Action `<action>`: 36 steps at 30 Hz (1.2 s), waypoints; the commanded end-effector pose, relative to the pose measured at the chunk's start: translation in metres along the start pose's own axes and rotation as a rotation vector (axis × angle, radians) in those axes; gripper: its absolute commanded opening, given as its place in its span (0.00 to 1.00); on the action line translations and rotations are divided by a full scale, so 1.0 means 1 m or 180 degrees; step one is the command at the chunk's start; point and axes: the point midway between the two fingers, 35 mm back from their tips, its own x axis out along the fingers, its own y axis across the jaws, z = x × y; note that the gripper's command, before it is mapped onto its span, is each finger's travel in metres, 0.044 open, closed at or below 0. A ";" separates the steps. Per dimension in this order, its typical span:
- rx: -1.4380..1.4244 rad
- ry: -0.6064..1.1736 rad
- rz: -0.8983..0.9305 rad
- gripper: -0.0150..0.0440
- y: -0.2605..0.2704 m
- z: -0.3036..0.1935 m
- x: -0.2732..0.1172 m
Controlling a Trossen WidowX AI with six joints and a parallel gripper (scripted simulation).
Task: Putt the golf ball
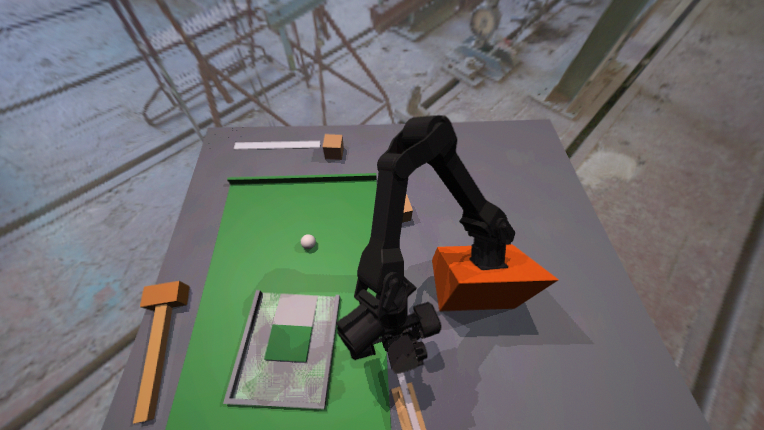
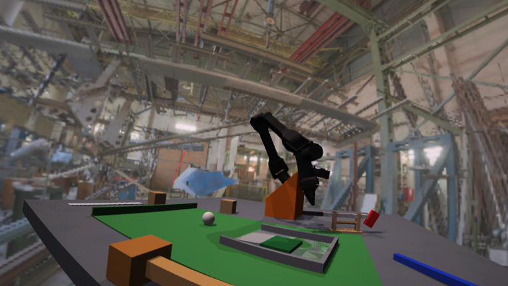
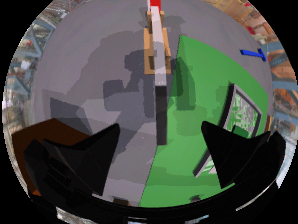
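Looks like some big old factory hall: steel roof trusses (image 2: 220, 53), overhead pipes (image 2: 114, 17), girders (image 2: 381, 88) all around the tabletop (image 2: 64, 227).

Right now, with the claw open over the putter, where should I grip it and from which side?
Grip the dark handle end of the putter, coming straight down from above. It lies level on the wooden rack, and the claw already straddles it, open.

1. Lighting is even and moderately bright; no glare.
2. Soft shadows of the arm (image 1: 406, 213) and its orange base (image 1: 489, 280) fall across the grey bench (image 1: 534, 176), toward its near edge.
3. The warehouse background is blurred and pixelated.
4. The wrist view is a fisheye circle, bent at its rim, with black corners.
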 end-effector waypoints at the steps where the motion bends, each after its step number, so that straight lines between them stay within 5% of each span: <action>1: -0.0026 -0.0021 -0.0006 1.00 -0.002 0.000 0.008; 36: -0.0009 -0.0026 -0.0010 0.96 -0.003 -0.015 0.064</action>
